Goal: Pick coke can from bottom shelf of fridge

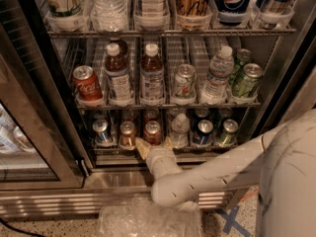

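Where the bottom shelf (109, 149) ends, we see the gripper (155, 145) spread open, empty, just before the coke can (152, 131).

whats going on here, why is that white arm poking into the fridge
A robot arm is reaching into the open fridge, down at the bottom shelf. Its gripper is at the shelf's front rail with fingers open, just in front of the coke can. The can stands in its lane between a copper-brown can and a clear bottle, and is not yet gripped.
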`<state>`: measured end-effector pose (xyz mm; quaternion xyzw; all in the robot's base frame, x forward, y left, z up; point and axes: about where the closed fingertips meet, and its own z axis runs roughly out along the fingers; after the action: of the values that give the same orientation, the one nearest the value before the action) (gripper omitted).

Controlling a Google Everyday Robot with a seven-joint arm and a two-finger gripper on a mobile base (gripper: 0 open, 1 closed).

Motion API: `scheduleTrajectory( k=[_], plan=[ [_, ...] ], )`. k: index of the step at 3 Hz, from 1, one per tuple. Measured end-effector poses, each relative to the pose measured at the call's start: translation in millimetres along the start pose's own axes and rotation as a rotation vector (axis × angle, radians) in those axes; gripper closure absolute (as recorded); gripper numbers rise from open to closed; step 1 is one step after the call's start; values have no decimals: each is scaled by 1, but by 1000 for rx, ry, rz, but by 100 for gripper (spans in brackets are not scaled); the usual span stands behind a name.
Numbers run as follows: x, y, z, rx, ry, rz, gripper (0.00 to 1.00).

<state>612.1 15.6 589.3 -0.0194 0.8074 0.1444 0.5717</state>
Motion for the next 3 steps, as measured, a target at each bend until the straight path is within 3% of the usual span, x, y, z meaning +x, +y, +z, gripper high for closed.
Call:
scheduleTrajectory(
  k=[3],
  plan=[
    [-26, -22, 22, 28, -45, -18, 26]
  ],
)
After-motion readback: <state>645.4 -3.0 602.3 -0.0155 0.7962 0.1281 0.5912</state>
